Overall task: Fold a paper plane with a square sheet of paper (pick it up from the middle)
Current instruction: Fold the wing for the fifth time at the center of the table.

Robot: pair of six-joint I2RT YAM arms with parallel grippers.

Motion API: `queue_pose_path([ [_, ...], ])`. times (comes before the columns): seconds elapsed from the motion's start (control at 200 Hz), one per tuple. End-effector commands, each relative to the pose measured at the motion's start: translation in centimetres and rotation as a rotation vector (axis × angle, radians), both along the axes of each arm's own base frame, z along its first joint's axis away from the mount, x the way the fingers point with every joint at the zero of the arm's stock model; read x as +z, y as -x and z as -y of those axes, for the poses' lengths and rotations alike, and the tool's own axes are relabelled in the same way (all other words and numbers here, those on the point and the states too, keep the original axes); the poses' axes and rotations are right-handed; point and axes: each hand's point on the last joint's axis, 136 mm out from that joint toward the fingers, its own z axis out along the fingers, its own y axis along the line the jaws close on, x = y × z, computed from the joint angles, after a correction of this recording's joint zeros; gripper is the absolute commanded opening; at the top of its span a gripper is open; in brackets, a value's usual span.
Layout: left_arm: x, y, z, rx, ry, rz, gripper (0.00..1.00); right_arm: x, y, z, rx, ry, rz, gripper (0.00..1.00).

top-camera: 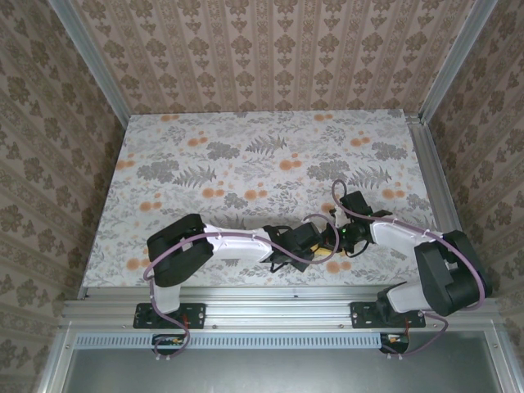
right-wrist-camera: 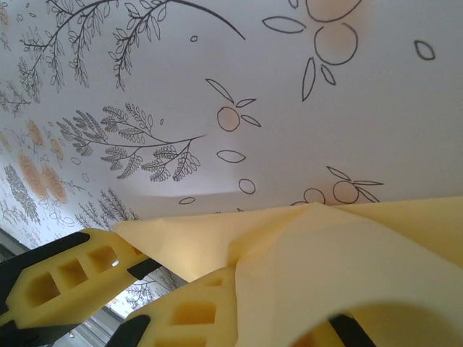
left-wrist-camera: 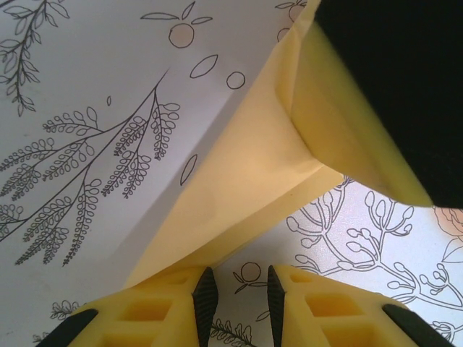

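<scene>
The pale yellow sheet of paper [left-wrist-camera: 239, 195] is folded over with creases and held low over the table near its front edge [top-camera: 331, 241]. My right gripper [right-wrist-camera: 253, 289] is shut on it, with the paper draped over its yellow finger [right-wrist-camera: 192, 314]. In the left wrist view that gripper [left-wrist-camera: 347, 123] sits at the top right with the paper running into it. My left gripper [left-wrist-camera: 236, 278] is open by a narrow gap. Only tablecloth shows between its black pads, and the paper's lower edge rests against its left finger [left-wrist-camera: 155, 307]. Both grippers meet at the table's near middle [top-camera: 326, 239].
The flower-print tablecloth [top-camera: 262, 164] covers the table. Patterned walls [top-camera: 270, 49] close it in at the back and sides, and a metal rail [top-camera: 246, 293] runs along the near edge. The left gripper's finger [right-wrist-camera: 65, 275] shows close beside the paper in the right wrist view.
</scene>
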Motion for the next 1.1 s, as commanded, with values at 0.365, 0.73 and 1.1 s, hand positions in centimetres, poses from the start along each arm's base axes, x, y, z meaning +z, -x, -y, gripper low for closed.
queue_pose_path([
  [0.365,-2.9,-1.4,-2.4,0.036,-0.133,0.031,0.31,-0.4,2.3,0.4,0.019,-0.002,-0.054,0.00],
  [0.73,-2.4,-1.4,-2.1,0.031,-0.120,0.028,0.32,-1.5,3.5,0.7,0.025,0.010,-0.093,0.00],
  [1.1,1.9,-0.1,-1.0,0.004,0.017,-0.036,0.35,-2.7,4.0,1.7,0.037,0.077,-0.112,0.00],
])
